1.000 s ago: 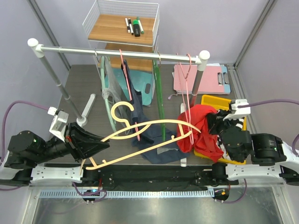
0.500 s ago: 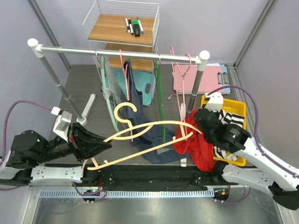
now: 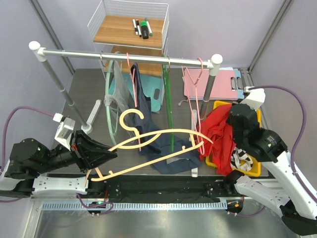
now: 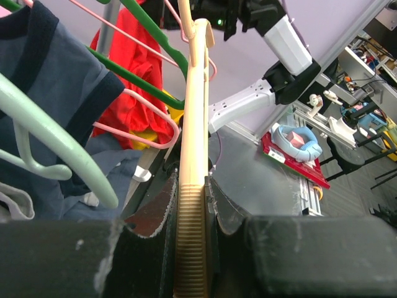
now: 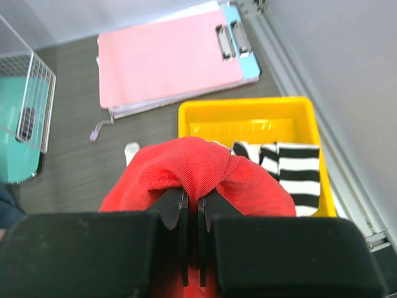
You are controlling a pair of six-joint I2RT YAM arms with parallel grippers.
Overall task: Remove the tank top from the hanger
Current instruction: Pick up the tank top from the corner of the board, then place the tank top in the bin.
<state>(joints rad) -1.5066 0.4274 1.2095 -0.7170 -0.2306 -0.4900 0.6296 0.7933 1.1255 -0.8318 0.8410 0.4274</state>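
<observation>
Holding two things at this moment. My left pincer (image 4: 191,186) is narrowed onto the ribbed bar of the cream hanger (image 4: 193,112), one finger on each side of it. The hanger is tilted above the near edge of the table, with its hook pointing towards the far side.

My right pincer (image 5: 191,200) is pinched shut on a fold of the red tank top (image 5: 198,164). The cloth bunches over both fingertips and hangs below them. The tank top is raised above the table near its right edge, partly over the yellow bin (image 5: 205,127). A black-and-white striped cloth (image 5: 298,167) lies in that bin.

From the top view, the right tip of the hanger sits just beside the red cloth; I cannot tell whether the two touch.

A pink clipboard (image 5: 167,62) lies beyond the bin, towards the far right corner. A navy garment (image 3: 143,104) hangs from the rail (image 3: 124,54) mid-table.
</observation>
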